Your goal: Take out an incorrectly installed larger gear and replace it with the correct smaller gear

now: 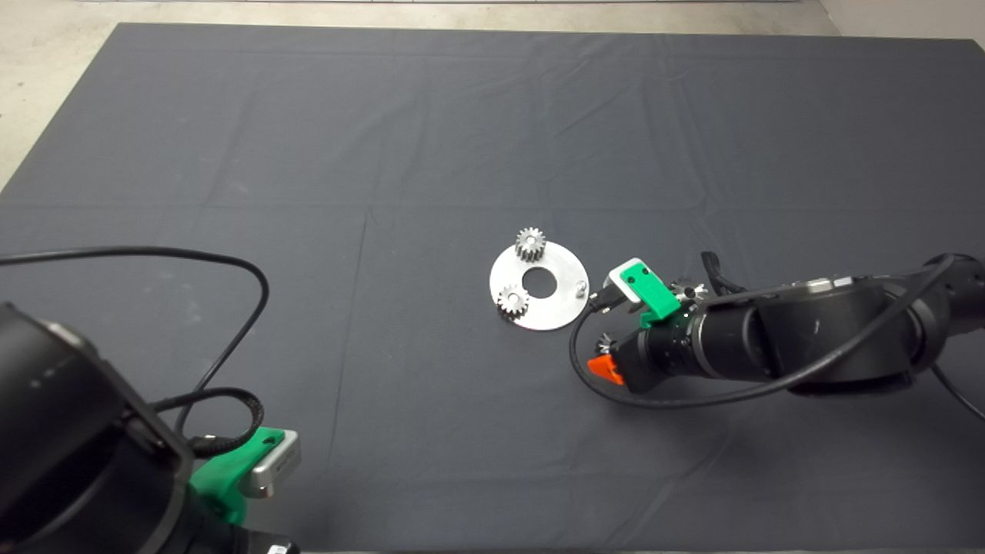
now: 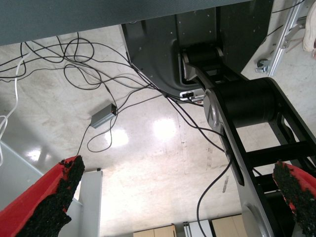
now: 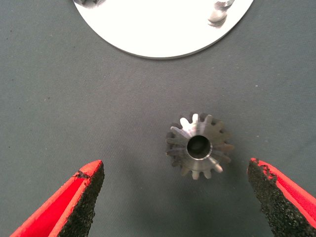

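A round steel plate (image 1: 555, 309) lies mid-mat with two small gears (image 1: 530, 244) (image 1: 512, 302) on it and one bare peg (image 1: 581, 288). Just right of the plate, my right gripper (image 1: 608, 352) hangs low over the mat. It is open in the right wrist view (image 3: 174, 168), and the smaller gear (image 3: 199, 146) lies flat on the mat between the fingers, closer to one pad and touching neither. The head view shows only that gear's edge (image 1: 606, 341). The plate's rim (image 3: 163, 39) and bare peg (image 3: 217, 14) are just beyond it. The larger gear (image 1: 687, 291) lies on the mat, partly hidden behind the right wrist.
My left gripper (image 1: 246, 469) is parked at the mat's lower left edge, open (image 2: 173, 197); its wrist view shows floor, cables and the robot's base. A black cable (image 1: 231, 265) loops over the mat on the left.
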